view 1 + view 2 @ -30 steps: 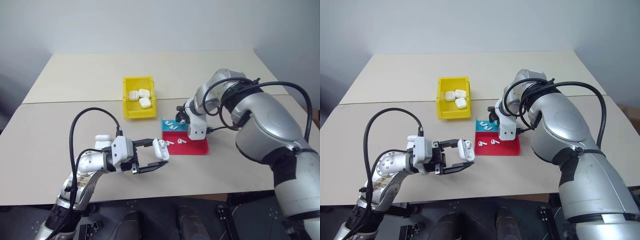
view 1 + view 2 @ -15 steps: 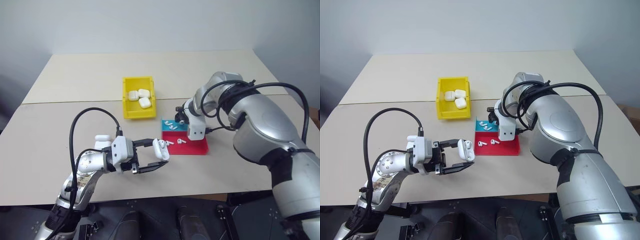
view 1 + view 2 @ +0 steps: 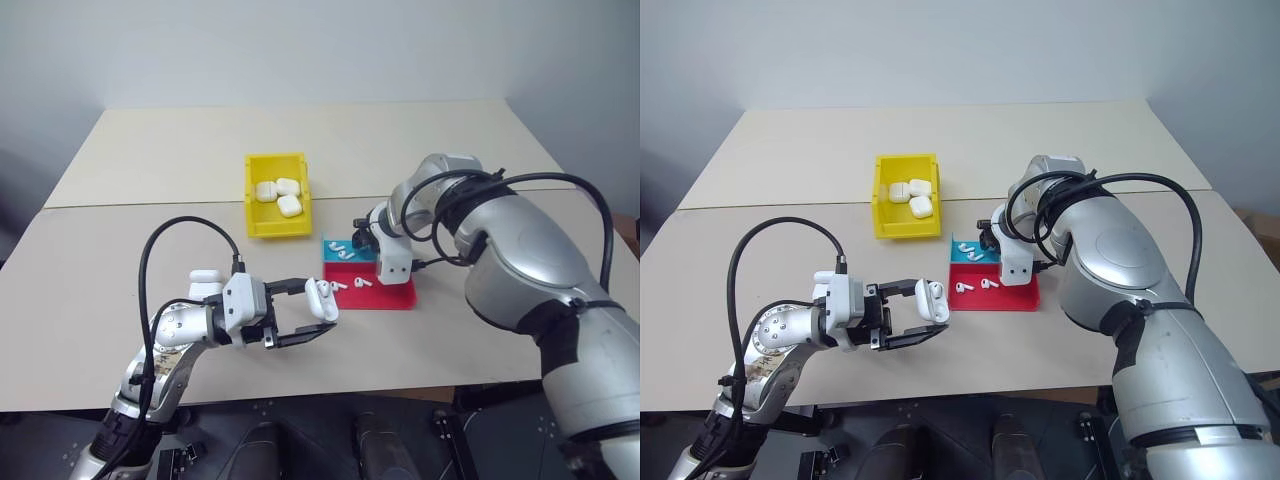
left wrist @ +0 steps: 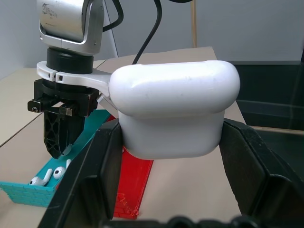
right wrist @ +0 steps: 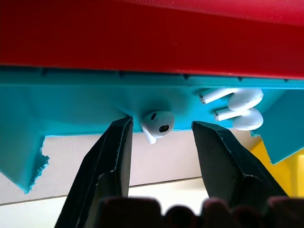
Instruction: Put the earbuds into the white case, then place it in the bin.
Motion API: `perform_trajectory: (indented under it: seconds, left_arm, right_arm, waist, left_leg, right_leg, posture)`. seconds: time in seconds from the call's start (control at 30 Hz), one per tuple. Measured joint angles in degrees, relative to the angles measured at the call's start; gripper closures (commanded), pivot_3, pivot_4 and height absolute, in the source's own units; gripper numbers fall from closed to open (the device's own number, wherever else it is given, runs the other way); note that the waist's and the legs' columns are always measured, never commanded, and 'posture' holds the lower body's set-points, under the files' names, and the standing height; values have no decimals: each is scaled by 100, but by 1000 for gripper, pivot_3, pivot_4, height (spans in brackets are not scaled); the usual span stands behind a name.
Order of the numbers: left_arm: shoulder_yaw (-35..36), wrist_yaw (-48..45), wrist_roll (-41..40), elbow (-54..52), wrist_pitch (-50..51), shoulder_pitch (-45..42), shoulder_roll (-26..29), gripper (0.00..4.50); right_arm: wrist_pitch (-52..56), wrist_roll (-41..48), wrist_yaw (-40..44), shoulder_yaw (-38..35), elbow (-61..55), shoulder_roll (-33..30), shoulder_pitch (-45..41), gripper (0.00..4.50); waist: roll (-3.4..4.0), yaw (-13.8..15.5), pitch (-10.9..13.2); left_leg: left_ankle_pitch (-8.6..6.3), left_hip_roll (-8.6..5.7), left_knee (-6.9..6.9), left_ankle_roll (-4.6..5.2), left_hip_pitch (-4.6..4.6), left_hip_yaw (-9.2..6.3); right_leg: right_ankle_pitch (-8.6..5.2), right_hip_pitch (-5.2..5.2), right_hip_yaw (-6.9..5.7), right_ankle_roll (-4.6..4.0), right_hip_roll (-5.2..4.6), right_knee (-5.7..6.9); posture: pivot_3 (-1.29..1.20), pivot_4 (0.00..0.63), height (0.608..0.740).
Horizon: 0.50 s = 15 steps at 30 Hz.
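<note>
My left gripper (image 3: 325, 306) hangs level above the table's near side, shut on the white case (image 3: 321, 296), which sits between its black fingers (image 4: 92, 175). My right gripper (image 3: 362, 238) points down at the blue end of the tray (image 3: 390, 295). It is open, its fingers (image 5: 111, 156) straddling one earbud (image 5: 157, 123) at the blue rim without touching it. Two more earbuds (image 5: 240, 107) lie beside it. Other earbuds (image 3: 358, 284) rest on the red part. The yellow bin (image 3: 252, 200) stands behind the tray, to the left.
Three white cases (image 3: 280, 195) lie inside the bin. Another white case (image 3: 206, 279) sits on the table just behind my left wrist. A seam (image 3: 120, 202) runs across the tabletop. Bare table stretches left of the bin and right of the tray.
The right arm's elbow has dipped a little while its gripper stays over the tray's blue end. The left arm and the case have not moved.
</note>
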Motion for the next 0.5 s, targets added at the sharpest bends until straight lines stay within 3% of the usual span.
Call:
perform_trajectory:
  seconds: [0.5]
  left_arm:
    - [0, 10, 0, 0, 0, 0, 0, 1741]
  right_arm:
    - [-10, -85, -98, 149, 5, 0, -3, 2107]
  waist:
    - [0, 1, 0]
  left_leg:
    - [0, 0, -2, 0, 12, -1]
  right_leg:
    - [-2, 9, 0, -1, 1, 1]
  posture:
    - [0, 150, 740]
